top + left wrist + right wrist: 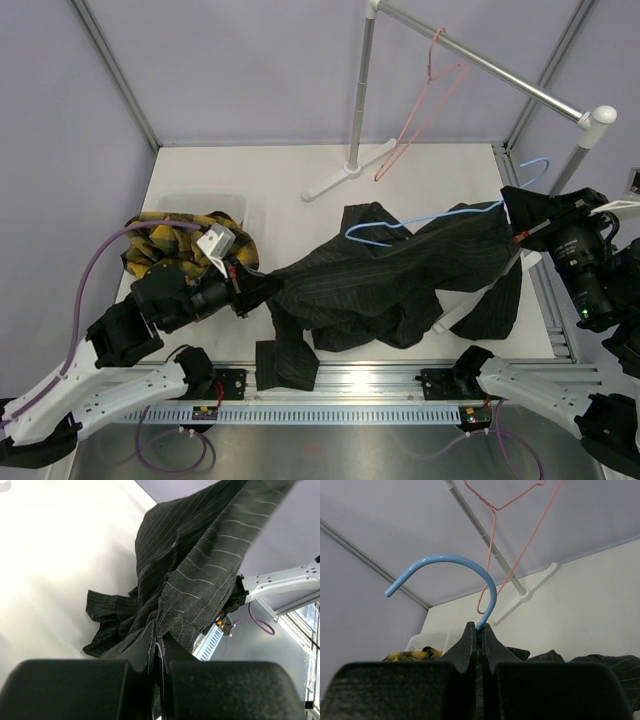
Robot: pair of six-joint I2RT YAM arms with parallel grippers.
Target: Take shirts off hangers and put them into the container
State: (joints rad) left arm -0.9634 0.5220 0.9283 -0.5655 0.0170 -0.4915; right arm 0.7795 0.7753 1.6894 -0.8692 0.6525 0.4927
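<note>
The black striped shirt point(400, 280) lies stretched across the table's middle, one end hanging over the front edge. My left gripper point(262, 290) is shut on its left end; in the left wrist view the fabric point(200, 565) runs up from the closed left gripper point(159, 640). The light blue hanger point(430, 218) lies across the shirt, partly inside it. My right gripper point(515, 215) is shut on the hanger's neck just below the hook point(455, 560), as the right wrist view shows at the gripper point(478, 627). The yellow plaid shirt point(185, 240) fills the white container point(200, 203). The pink hanger point(430, 90) hangs bare on the rail.
A metal rail point(500, 65) on white posts point(360, 90) crosses the back right, with a foot point(345, 172) on the table. An aluminium beam point(340, 380) runs along the front edge. Purple walls close in the left, back and right sides.
</note>
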